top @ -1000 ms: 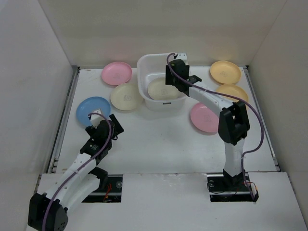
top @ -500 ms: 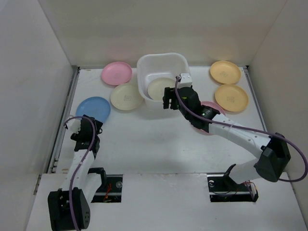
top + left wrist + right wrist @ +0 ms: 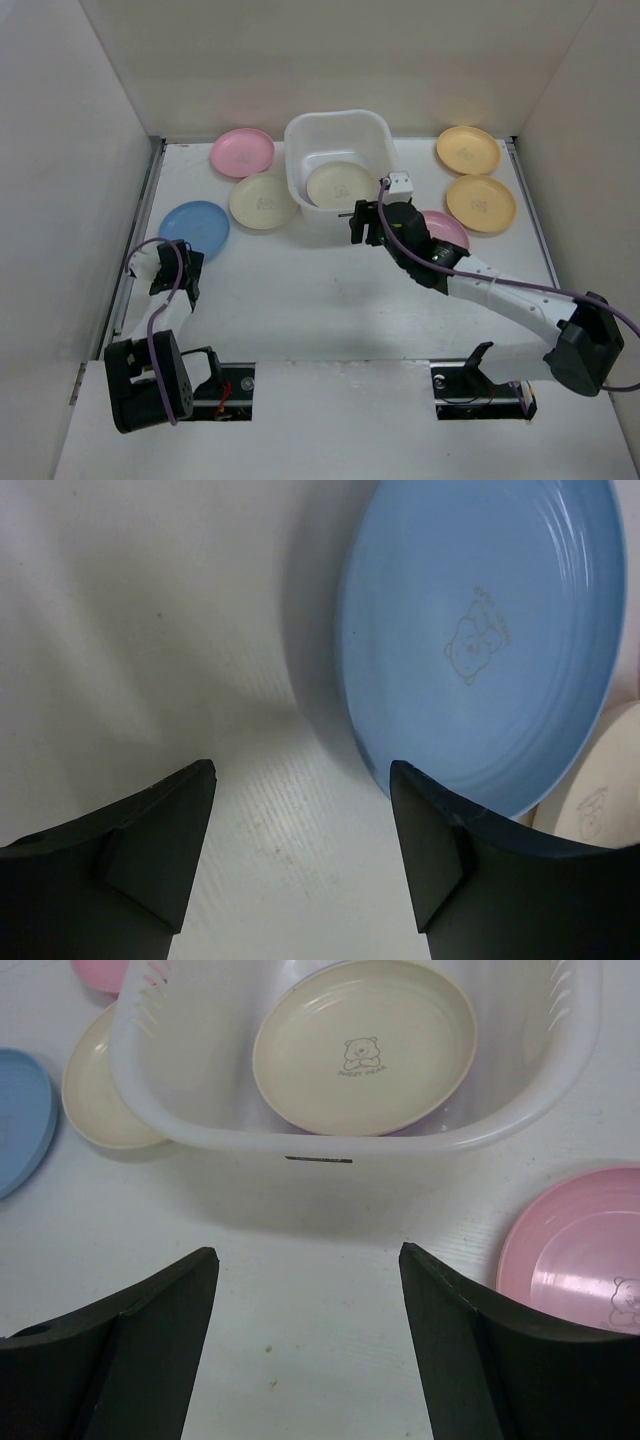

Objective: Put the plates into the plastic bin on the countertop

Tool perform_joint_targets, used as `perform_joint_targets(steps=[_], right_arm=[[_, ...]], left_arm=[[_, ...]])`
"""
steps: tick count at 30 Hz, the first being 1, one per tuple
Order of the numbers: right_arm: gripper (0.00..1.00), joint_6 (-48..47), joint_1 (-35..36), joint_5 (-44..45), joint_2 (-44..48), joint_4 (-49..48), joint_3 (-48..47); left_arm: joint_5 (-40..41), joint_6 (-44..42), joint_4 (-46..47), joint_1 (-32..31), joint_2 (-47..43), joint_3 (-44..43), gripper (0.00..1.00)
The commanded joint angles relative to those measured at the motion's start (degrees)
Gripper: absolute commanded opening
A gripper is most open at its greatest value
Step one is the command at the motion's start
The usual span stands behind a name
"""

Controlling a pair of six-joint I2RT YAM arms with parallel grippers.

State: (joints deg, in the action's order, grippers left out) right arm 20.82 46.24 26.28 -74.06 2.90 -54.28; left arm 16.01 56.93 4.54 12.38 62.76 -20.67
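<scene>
The translucent white plastic bin (image 3: pixel 297 137) stands at the back middle of the countertop (image 3: pixel 300 300) with a cream plate (image 3: pixel 340 185) lying flat in it. Outside it lie a pink plate (image 3: pixel 242 152), a cream plate (image 3: pixel 262 201), a blue plate (image 3: pixel 194 228), a second pink plate (image 3: pixel 447 230) partly under my right arm, and two yellow-orange plates (image 3: pixel 468 149) (image 3: pixel 481 202). My left gripper (image 3: pixel 172 258) (image 3: pixel 300 770) is open and empty just before the blue plate (image 3: pixel 480 630). My right gripper (image 3: pixel 364 228) (image 3: pixel 308 1252) is open and empty in front of the bin (image 3: pixel 330 1145).
White walls close in the left, back and right sides. In the right wrist view the pink plate (image 3: pixel 580 1250) lies just right of my right finger, and the cream plate (image 3: pixel 100 1100) lies flat just outside the bin's left wall.
My right gripper has drawn back from over the bin to the countertop in front of it. My left arm has pulled back to the left, below the blue plate. The plates have not moved.
</scene>
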Motion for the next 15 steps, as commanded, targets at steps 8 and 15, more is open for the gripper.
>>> perform_joint_targets(steps=[8, 15], right_arm=[[0.79, 1.3, 0.7, 0.3, 5.5, -5.9, 4.4], [0.79, 1.6, 0.2, 0.3, 8.0, -6.2, 6.3]], left_arm=[[-3.7, 6.2, 1.8, 3.9, 7.9, -5.0, 0.50], [-5.5, 7.0, 2.6, 5.6, 9.7, -5.3, 0.19]])
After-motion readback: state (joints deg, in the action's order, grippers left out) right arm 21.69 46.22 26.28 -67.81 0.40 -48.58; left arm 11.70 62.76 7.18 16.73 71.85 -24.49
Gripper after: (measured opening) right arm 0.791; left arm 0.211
